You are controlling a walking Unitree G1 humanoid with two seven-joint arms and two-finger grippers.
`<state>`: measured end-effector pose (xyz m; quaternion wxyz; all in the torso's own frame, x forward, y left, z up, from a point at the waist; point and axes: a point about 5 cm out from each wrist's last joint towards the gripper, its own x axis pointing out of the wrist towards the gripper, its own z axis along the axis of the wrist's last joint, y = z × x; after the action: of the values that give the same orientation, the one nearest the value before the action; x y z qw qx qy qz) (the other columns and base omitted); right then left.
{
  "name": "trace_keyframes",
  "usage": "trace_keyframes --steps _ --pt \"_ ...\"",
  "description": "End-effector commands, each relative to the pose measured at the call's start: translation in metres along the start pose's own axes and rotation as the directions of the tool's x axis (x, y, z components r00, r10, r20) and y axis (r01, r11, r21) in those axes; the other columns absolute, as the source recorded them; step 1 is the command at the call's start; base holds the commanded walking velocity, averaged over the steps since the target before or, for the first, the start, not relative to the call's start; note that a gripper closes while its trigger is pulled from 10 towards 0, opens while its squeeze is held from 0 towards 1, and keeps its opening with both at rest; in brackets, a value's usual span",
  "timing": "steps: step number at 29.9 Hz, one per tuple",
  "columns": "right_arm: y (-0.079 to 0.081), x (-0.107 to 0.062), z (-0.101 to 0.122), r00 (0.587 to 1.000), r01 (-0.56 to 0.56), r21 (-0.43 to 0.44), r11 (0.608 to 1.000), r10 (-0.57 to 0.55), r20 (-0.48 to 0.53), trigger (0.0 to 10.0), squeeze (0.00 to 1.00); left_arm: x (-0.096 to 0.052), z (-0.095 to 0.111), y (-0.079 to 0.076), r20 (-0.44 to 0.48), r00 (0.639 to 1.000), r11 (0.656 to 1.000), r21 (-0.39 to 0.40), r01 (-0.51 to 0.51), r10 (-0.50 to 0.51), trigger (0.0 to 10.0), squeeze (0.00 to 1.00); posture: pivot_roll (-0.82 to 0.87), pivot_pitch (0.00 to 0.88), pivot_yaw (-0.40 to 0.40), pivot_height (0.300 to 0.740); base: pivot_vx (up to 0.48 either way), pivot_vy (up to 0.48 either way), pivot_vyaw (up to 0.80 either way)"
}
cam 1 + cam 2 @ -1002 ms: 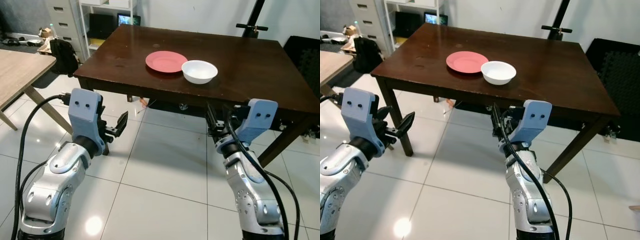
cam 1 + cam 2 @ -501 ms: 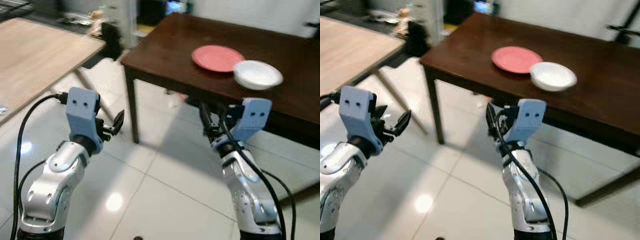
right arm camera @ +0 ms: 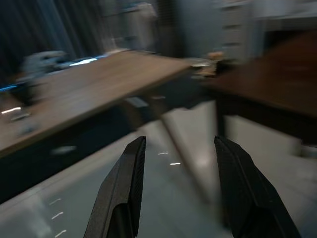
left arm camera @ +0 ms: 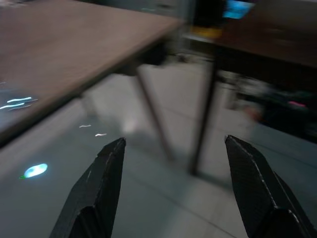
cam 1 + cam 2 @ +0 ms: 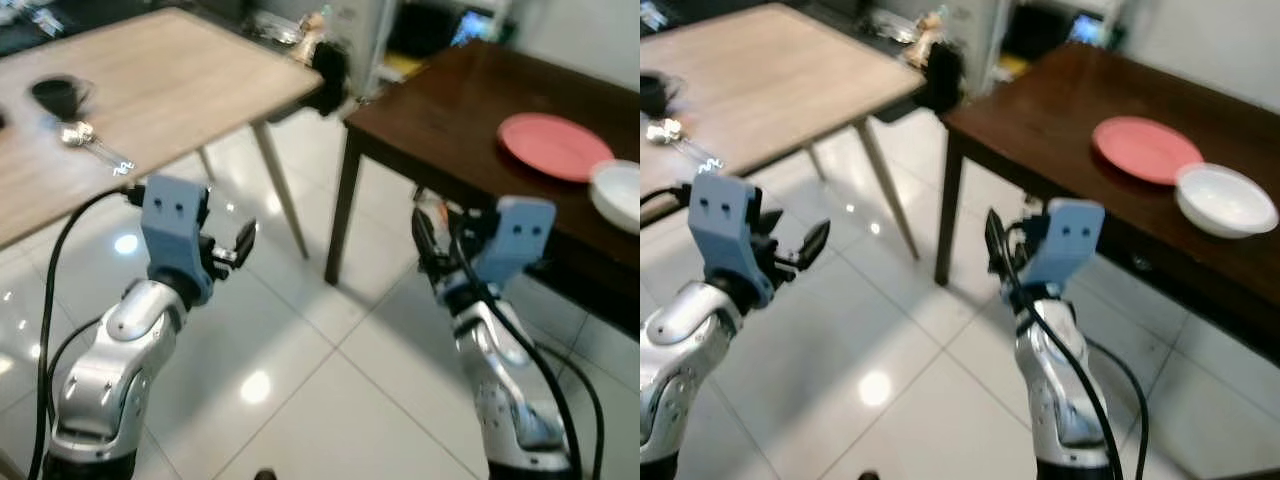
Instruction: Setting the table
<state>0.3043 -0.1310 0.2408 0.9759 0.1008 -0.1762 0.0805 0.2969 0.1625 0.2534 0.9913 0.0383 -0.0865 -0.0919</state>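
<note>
A pink plate [image 5: 555,146] and a white bowl [image 5: 622,196] sit side by side on the dark wooden table [image 5: 450,110] at the right. On the light wooden table [image 5: 150,90] at the left lie a metal spoon [image 5: 92,142] and a black cup [image 5: 58,95]. My left gripper [image 5: 240,246] is held over the floor between the tables, open and holding nothing. My right gripper [image 5: 997,236] is raised near the dark table's front corner, also open with nothing in it. The wrist views are blurred, with each pair of fingers [image 4: 101,183] spread apart.
White glossy floor tiles [image 5: 300,380] spread below both arms. The light table's slanted legs [image 5: 282,200] and the dark table's corner leg [image 5: 340,225] stand ahead. A black bag [image 5: 332,75] and clutter sit behind, between the two tables.
The camera has swung left: the dark table with plate and bowl slid to the right edge and the light table came into view. Both grippers stay open and held as before.
</note>
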Motion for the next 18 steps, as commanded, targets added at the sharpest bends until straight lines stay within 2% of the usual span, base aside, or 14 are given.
trace_keyframes --steps 1,5,16,18 --pt "-0.0044 -0.0027 -0.0037 1.0 0.016 -0.001 1.0 -0.016 -0.019 10.0 0.0 -0.0011 -0.0052 -0.0013 -0.014 1.0 1.0 -0.003 0.0 0.0 10.0 0.0 0.09 0.183 0.041 0.74 0.0 0.0 0.8" --pt "-0.0042 -0.0027 -0.0036 1.0 0.015 0.0 1.0 -0.015 -0.019 10.0 0.0 -0.0007 -0.0051 -0.0008 -0.013 1.0 1.0 -0.002 0.0 0.0 10.0 0.0 0.09 0.184 0.041 0.74 0.0 0.0 0.8" --pt "-0.0037 -0.0031 -0.0033 1.0 0.014 0.003 1.0 -0.014 -0.016 10.0 0.0 0.0003 -0.0051 0.0005 -0.009 1.0 1.0 0.001 -0.014 0.014 10.0 0.0 0.08 0.185 0.041 0.74 0.379 0.0 0.79" --pt "-0.0032 -0.0032 -0.0025 1.0 0.014 0.014 1.0 -0.014 -0.009 10.0 0.0 0.0004 -0.0052 0.0007 -0.009 1.0 1.0 0.0 -0.014 0.014 10.0 0.0 0.09 0.185 0.042 0.74 0.386 0.0 0.0"
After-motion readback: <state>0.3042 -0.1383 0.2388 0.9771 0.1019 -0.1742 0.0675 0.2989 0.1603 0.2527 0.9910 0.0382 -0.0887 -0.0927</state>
